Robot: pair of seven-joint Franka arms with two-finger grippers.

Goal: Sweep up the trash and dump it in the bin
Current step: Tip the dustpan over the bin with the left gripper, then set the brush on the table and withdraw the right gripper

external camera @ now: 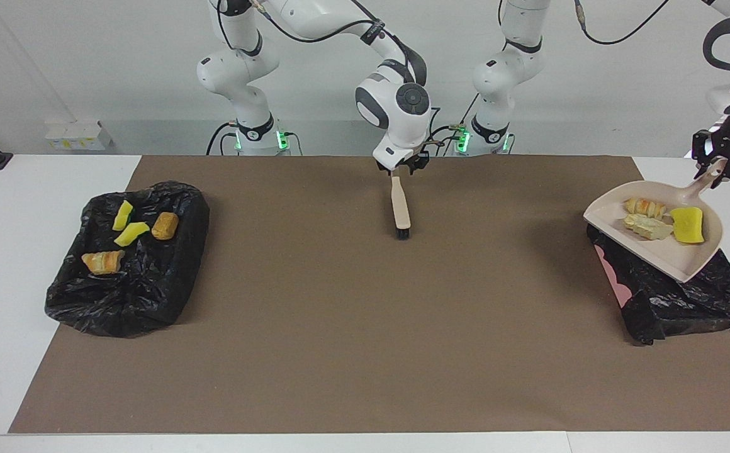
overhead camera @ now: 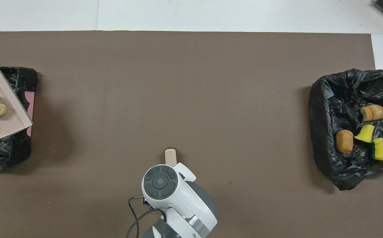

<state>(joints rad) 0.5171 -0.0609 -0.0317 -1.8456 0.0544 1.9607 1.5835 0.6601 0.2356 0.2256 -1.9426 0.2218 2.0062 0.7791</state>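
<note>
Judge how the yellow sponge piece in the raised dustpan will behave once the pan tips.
The yellow sponge piece lies flat against the dustpan back wall, so it should slide rather than roll. It looks like foam, so probably light and soft. It may lag behind the two bread-like chunks beside it.

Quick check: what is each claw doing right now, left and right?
Left claw: shut on the dustpan handle, pan raised over the black bin bag.
Right claw: at the brush handle's top; open or shut cannot be told.
</note>
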